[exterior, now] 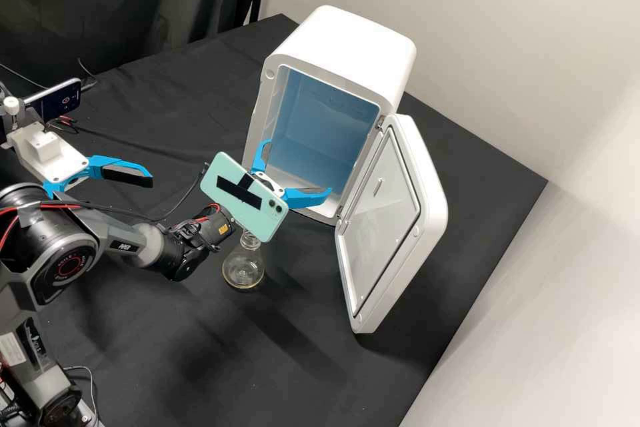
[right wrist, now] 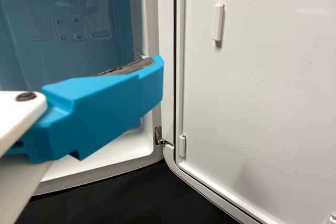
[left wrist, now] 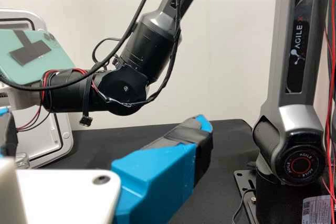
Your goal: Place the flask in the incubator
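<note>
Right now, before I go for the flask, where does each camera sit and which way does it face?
High view: fixed off the arms, looking forward and down on the bench, flask and open incubator; the right arm and left end effector show.
Left wrist view: on the left arm, facing the right arm across the bench; both own blue fingers show, one only partly.
Right wrist view: on the right arm, facing into the incubator chamber and door; one own finger shows.
Shared: all three show the incubator door.

Maker's lettering (left wrist: 301,39) along an arm (left wrist: 286,124)
</note>
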You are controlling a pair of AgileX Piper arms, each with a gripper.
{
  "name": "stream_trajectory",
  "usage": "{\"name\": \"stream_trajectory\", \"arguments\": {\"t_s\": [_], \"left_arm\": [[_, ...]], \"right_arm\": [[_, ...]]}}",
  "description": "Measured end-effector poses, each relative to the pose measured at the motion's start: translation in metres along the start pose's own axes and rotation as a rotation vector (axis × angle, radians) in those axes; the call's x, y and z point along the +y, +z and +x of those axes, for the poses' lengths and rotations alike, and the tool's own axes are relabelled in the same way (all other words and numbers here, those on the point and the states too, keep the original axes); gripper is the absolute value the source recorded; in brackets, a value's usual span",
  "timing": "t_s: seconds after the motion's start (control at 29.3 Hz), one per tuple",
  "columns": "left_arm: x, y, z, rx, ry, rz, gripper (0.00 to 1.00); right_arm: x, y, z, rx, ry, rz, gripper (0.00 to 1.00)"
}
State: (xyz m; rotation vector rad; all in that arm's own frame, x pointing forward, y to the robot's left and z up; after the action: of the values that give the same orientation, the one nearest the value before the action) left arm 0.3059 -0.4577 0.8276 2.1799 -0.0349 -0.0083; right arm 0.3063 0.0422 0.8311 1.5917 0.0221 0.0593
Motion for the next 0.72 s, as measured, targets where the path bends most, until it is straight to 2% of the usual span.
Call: {"name": "stream_trajectory", "arguments": {"t_s": [0.51,0.58,0.65,0.72], "left_arm": [[-0.0013,-0.001,-0.001,0.008,-0.006,-0.003,1.0],[-0.0018,-0.002,-0.005,0.052,-0.026,0.02,1.0],[-0.0024,-0.004,-0.009,0.096,-0.033,0.01,1.0],[-0.0042,-0.006,-0.014,0.113,-0.058,0.012,1.0]], "right_arm": [[0.0,0.0,0.0,0.0,0.0,0.0,1.0],[0.0,0.0,0.0,0.0,0.0,0.0,1.0],[0.0,0.0,0.0,0.0,0.0,0.0,1.0],[0.0,0.0,0.0,0.0,0.0,0.0,1.0]]}}
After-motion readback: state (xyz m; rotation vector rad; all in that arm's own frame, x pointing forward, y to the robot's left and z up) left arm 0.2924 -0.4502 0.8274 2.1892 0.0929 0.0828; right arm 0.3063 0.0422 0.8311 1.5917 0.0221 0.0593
